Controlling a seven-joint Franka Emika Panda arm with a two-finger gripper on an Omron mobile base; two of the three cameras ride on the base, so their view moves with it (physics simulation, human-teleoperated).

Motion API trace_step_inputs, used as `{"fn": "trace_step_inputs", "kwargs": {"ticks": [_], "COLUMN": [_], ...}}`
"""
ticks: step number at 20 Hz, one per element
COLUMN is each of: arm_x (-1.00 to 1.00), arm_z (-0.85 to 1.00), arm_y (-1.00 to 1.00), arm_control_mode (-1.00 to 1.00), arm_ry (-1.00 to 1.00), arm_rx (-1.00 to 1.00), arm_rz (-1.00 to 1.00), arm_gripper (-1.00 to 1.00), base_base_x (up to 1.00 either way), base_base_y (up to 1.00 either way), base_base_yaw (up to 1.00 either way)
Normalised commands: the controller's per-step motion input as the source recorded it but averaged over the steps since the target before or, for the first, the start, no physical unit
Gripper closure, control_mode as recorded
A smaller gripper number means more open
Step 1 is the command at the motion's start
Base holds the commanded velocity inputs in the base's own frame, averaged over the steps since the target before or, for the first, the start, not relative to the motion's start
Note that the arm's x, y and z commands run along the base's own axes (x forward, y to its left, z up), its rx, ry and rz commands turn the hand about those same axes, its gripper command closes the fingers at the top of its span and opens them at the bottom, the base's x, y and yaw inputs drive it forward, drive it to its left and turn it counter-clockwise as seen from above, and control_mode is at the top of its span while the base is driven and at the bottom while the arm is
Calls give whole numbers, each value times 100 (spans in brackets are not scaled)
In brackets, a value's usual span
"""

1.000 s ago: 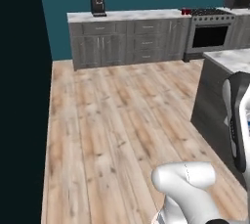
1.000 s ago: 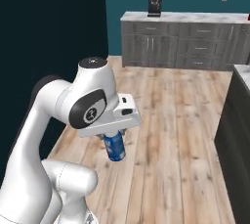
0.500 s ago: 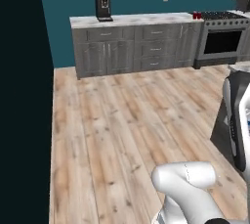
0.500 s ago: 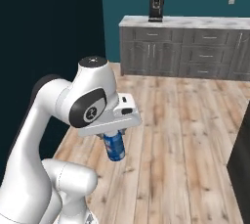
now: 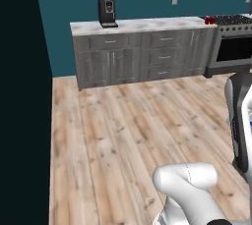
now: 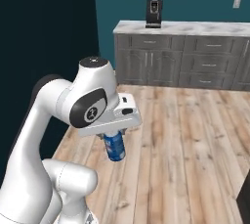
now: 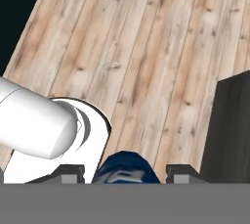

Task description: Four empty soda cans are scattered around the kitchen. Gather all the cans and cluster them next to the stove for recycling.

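A blue soda can (image 6: 115,146) hangs upright over the wooden floor, and my gripper (image 6: 114,139) is shut on its upper part. In the hand view the can's blue body (image 7: 126,168) sits between my two dark fingertips (image 7: 72,171), with my gripper (image 7: 126,174) shut around it. Two small red cans stand far off on the counter (image 5: 142,24), right beside the stove (image 5: 235,40). The purple-magenta can is out of view.
Grey cabinets with a pale counter top (image 6: 195,27) run along the teal back wall. A black coffee machine (image 5: 107,13) stands on them. A dark island block (image 7: 228,125) rises to one side of the gripper. Open wooden floor (image 5: 123,135) lies ahead.
The whole picture has shifted, so the base has moved: the cabinets and stove look nearer and the island has left the left base view. The blue can stays held.
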Motion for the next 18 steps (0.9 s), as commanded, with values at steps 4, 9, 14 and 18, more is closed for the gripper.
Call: {"fn": "trace_step_inputs", "kwargs": {"ticks": [4, 9, 14, 18], "arm_x": [0, 0, 0, 0], "arm_z": [0, 0, 0, 0], "arm_y": [0, 0, 0, 0], "arm_control_mode": [100, 100, 100, 100], "arm_ry": [0, 0, 0, 0], "arm_rx": [0, 0, 0, 0], "arm_rz": [0, 0, 0, 0], "arm_gripper": [100, 100, 100, 100], "base_base_x": [100, 100, 100, 100], "base_base_y": [18, 16, 15, 13], "base_base_yaw": [-1, -1, -1, -1]}}
